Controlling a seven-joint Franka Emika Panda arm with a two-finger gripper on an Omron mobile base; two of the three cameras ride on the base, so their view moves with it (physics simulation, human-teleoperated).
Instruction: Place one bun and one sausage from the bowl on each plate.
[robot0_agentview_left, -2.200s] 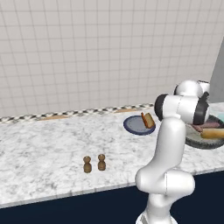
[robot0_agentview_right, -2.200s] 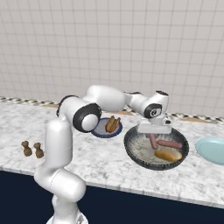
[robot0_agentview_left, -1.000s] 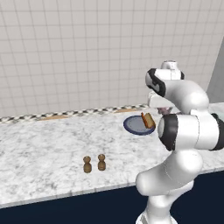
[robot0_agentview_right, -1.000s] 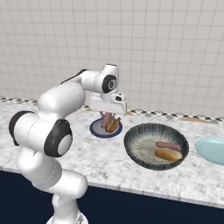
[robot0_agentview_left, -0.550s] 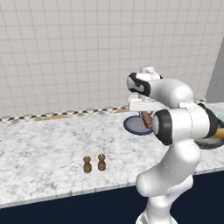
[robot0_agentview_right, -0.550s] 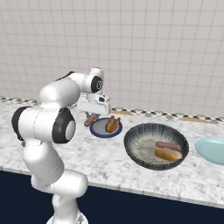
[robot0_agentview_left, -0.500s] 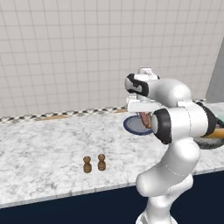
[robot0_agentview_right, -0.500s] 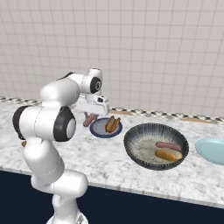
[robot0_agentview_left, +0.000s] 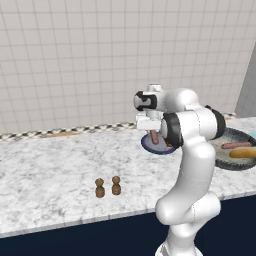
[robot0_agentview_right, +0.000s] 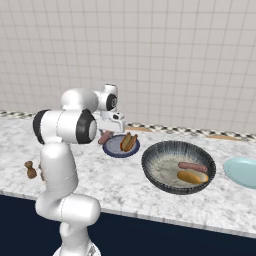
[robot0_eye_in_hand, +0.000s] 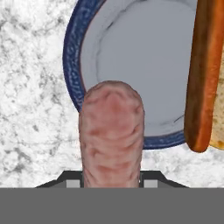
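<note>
The tool (robot0_agentview_right: 106, 135) is clamped on a pinkish sausage (robot0_eye_in_hand: 112, 135), which hangs end-down from between its jaws; in the hand view the sausage's rounded tip points at the near rim of the dark navy plate (robot0_eye_in_hand: 74, 52), just over the edge where plate meets marbled surface (robot0_eye_in_hand: 30, 109). A bun (robot0_eye_in_hand: 205, 74) already lies on that plate, off to one side, leaving the greyish centre bare. The sausage looks wrinkled, round and light, probably a little yielding and slick, so a hold across its middle would resist swinging better than this grip near one end; held by the end, it may pivot or slide when let go and could roll off the flat plate if dropped at the rim. Further out, the large grey bowl (robot0_agentview_right: 178, 167) holds another sausage (robot0_agentview_right: 192, 167) and another bun (robot0_agentview_right: 190, 177), and the pale blue plate (robot0_agentview_right: 242, 171) sits beyond it. Two small brown shakers (robot0_agentview_left: 108, 187) stand close together on the surface.
</note>
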